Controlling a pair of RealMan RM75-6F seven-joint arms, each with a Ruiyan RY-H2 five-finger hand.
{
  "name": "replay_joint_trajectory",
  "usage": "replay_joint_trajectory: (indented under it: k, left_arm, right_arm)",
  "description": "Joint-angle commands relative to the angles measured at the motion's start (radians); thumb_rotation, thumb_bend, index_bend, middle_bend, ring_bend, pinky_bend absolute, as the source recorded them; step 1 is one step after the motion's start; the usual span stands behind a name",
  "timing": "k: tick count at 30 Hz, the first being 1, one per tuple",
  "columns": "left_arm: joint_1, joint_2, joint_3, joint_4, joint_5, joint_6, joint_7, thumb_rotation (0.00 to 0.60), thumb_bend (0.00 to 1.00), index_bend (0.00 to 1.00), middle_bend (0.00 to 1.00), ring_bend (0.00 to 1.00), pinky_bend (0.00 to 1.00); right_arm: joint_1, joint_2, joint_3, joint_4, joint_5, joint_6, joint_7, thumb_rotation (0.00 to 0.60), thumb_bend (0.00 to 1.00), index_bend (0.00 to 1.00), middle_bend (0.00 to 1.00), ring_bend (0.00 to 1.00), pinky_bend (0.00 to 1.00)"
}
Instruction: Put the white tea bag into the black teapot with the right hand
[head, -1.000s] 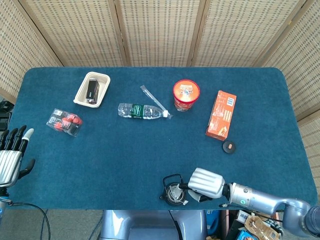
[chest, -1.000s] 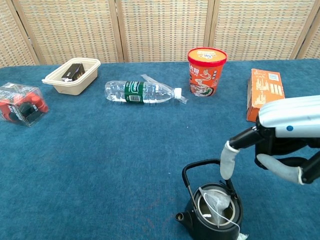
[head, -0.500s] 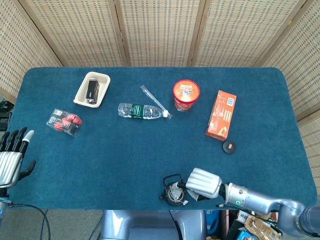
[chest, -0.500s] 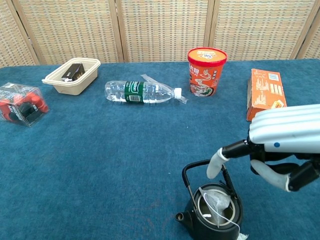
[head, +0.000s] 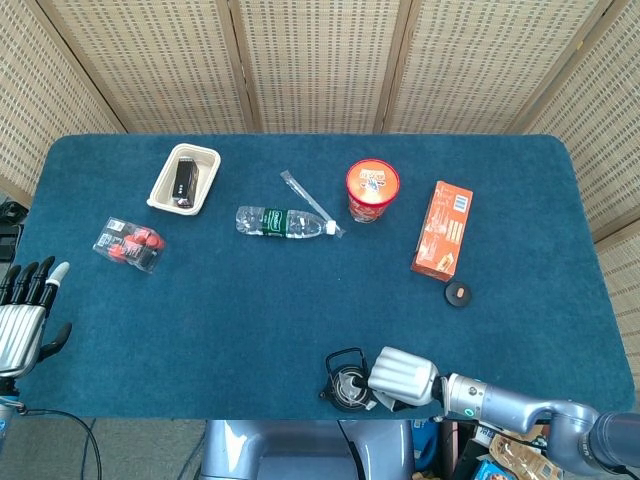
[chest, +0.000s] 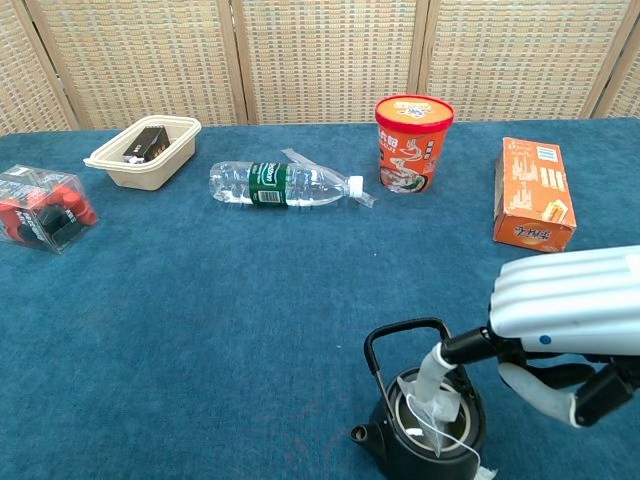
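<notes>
**Tea bag going into the pot**

Standing behind a blue cloth-covered table (head: 300, 300), a row of woven screens. Sitting at the near edge, the black teapot (chest: 425, 425), lid off and handle raised, with the white tea bag (chest: 432, 405) already lying in its mouth and its string trailing over the rim toward the front. Hovering just right of the pot, the right hand (chest: 560, 330), reaching one finger down to the tea bag at the rim (pressing or only touching, hard to tell); nothing gripped, the other fingers curled loosely beneath the palm. Resting at the far left table edge, the left hand (head: 25, 315), fingers apart and holding nothing.

Judging by this, the closing step: tucking the bag down into the pot. Calling next for a gentle push straight down, avoiding the handle, then lifting clear without dragging the string out.

Lying farther back: a water bottle (chest: 285, 185), a red cup (chest: 413, 143) and an orange box (chest: 533, 193).
</notes>
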Motion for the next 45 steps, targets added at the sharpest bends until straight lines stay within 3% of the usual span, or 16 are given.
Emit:
replay_joint_trajectory:
  k: [1, 27, 45]
  left_arm:
    - [0.0, -0.001, 0.0, 0.001, 0.0, 0.0, -0.001, 0.6, 0.37, 0.03, 0.0, 0.0, 0.0]
    - [0.003, -0.005, 0.005, 0.01, 0.002, -0.001, -0.019, 0.6, 0.37, 0.03, 0.0, 0.0, 0.0]
    - [0.003, -0.012, 0.005, 0.029, 0.007, -0.001, -0.041, 0.6, 0.37, 0.03, 0.0, 0.0, 0.0]
  right_arm:
    - [-0.001, -0.005, 0.001, 0.003, 0.005, 0.0, -0.01, 0.485, 1.0, 0.25, 0.99, 0.99, 1.0]
    - [-0.023, -0.072, -0.017, 0.035, 0.054, -0.06, -0.133, 0.487, 1.0, 0.25, 0.99, 0.99, 1.0]
    - [-0.033, 0.01, 0.002, -0.063, 0.085, -0.027, -0.176, 0.485, 1.0, 0.25, 0.99, 0.99, 1.0]
